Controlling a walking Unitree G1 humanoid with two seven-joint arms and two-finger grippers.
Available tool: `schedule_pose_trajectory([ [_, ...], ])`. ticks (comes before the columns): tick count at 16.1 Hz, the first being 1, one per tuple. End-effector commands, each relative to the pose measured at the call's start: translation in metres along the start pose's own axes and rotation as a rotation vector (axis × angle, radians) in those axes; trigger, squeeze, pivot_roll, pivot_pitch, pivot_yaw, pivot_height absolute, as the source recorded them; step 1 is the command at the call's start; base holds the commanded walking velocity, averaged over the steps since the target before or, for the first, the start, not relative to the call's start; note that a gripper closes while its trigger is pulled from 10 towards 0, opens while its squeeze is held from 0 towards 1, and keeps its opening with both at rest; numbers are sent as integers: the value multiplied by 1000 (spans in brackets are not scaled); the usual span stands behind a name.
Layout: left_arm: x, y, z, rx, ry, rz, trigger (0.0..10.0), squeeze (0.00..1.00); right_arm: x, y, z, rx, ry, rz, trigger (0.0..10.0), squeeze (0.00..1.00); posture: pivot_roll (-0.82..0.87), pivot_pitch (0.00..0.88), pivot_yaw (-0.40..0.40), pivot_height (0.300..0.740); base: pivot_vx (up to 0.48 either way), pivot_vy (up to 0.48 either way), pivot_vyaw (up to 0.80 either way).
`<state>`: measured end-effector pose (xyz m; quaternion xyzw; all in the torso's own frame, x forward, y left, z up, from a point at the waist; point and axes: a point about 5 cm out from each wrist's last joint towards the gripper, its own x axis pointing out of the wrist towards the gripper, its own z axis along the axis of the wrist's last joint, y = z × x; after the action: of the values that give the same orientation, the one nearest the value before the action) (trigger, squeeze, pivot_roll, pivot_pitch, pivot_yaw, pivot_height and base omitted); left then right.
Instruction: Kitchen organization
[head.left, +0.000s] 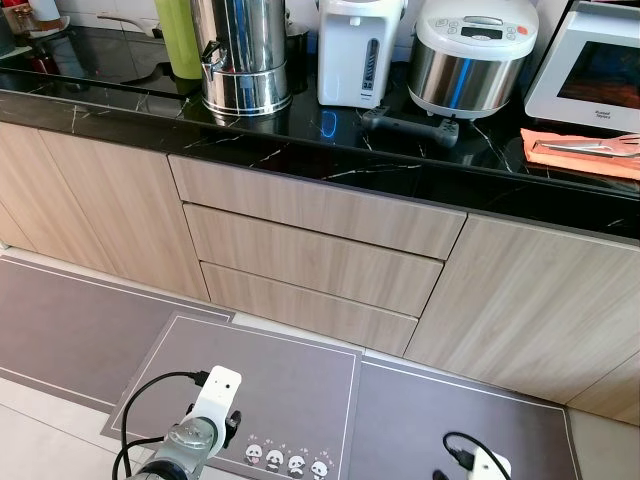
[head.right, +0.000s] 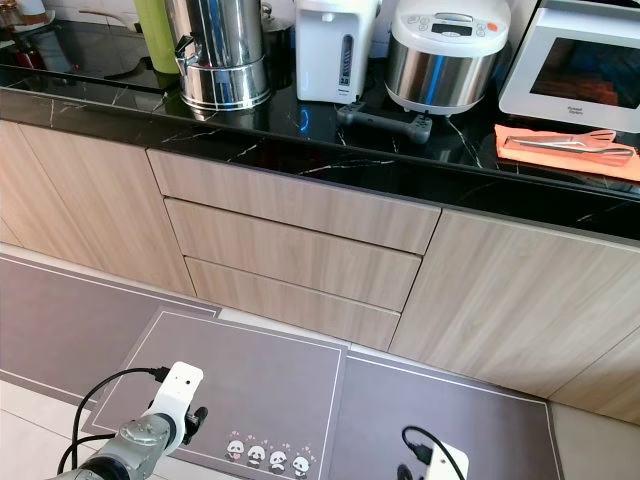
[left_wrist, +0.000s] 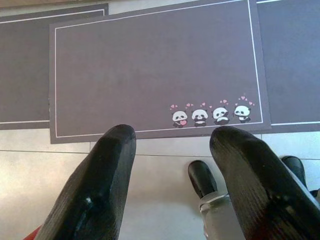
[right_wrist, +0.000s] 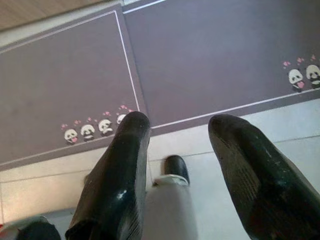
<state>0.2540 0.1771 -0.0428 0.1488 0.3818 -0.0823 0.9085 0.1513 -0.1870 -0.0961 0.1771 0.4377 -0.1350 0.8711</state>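
I see both arms hanging low over the floor in front of the cabinets. My left gripper (left_wrist: 172, 150) has its fingers spread with nothing between them, pointing down at the white tiles (left_wrist: 45, 175) and the near edge of a grey mat (left_wrist: 150, 65) printed with four small pandas (left_wrist: 210, 115). My right gripper (right_wrist: 177, 145) is likewise spread and empty, above the tiles where two mats meet; a second mat (right_wrist: 220, 50) lies just beside the first. The robot's black feet show below the fingers in both wrist views. From the head, the left wrist (head.left: 200, 425) with its black cable sits over the panda mat, and the right wrist (head.left: 485, 465) is at the bottom edge.

Beyond the mats stands a run of light wood cabinets with three stacked drawers (head.left: 315, 260), all shut. On top is a black marbled counter (head.left: 300, 150). On it, from my left: a green cylinder (head.left: 178, 40), a steel urn (head.left: 243, 55) with a tap, a white kettle (head.left: 358, 50), a cooker (head.left: 470, 55) and a white microwave (head.left: 590, 70). A dark handled tool (head.left: 410, 125) lies in front of the kettle and cooker. In front of the microwave, an orange cloth (head.left: 585, 155) carries metal tongs (head.left: 590, 146).
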Motion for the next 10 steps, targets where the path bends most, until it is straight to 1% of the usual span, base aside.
schedule_pose_trajectory([
  [1,1,1,4,-2,-12,3,10000,0,2,9,2,-2,4,6,10000,0,67,0,-42,740,0,0,0],
  [2,1,0,4,3,-13,2,10000,0,3,13,3,-6,5,9,10000,0,67,0,-43,740,0,0,0],
  [3,0,2,1,2,-5,3,10000,0,4,19,4,-10,4,12,10000,0,66,0,-44,740,0,0,0],
  [5,-2,6,-6,-1,13,11,10000,0,5,25,5,-8,0,18,10000,0,61,0,-47,740,0,0,0],
  [6,-2,7,-9,-3,19,12,10000,0,5,27,5,-5,-5,23,10000,0,61,0,-49,740,0,0,-438],
  [7,-2,7,-9,-1,18,13,10000,0,4,26,5,1,-8,23,10000,0,58,3,-51,740,0,0,-756],
  [9,-2,6,-10,3,20,12,10000,0,3,17,2,-19,-4,18,10000,0,57,7,-53,740,0,0,-744],
  [10,-2,5,-11,2,21,8,10000,0,0,3,-1,-14,-5,6,10000,0,53,12,-55,740,0,0,-738],
])
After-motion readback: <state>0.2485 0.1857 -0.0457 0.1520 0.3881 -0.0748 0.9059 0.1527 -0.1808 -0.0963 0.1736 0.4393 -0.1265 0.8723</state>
